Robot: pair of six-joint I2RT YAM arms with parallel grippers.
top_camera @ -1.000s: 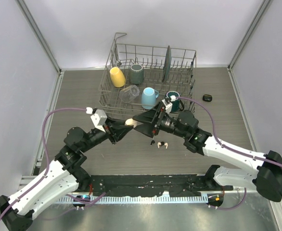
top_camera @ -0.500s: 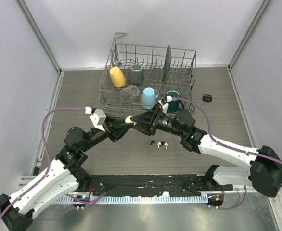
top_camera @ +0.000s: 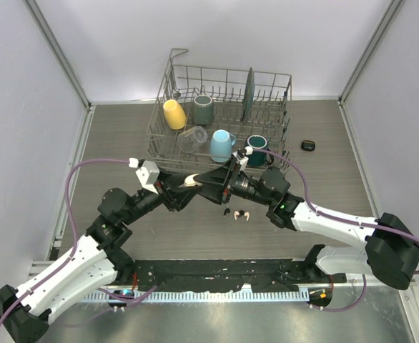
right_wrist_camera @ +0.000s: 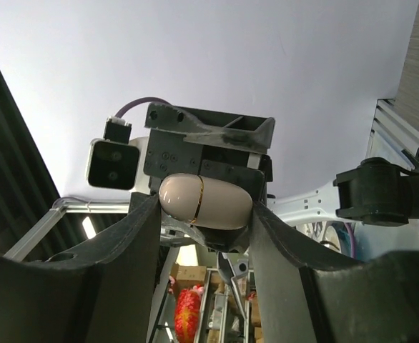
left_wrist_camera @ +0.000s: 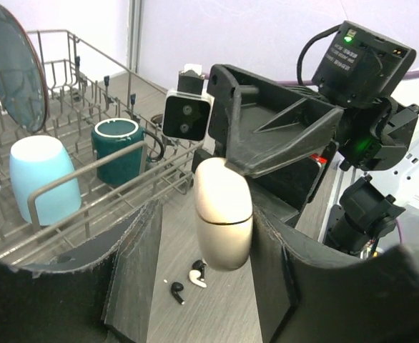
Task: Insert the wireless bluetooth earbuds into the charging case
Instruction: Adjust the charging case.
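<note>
Cream-white oval charging case, aloft over the middle of the grey wooden table, clamped by the right gripper; the left gripper flanks its other end, jaws apart. Tiny black and cream-white stemmed earbuds lie on the table below, nearer its near edge.

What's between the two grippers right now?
The cream-white oval charging case: right gripper clamps it, left gripper open around it. Both wrist views show it.
</note>
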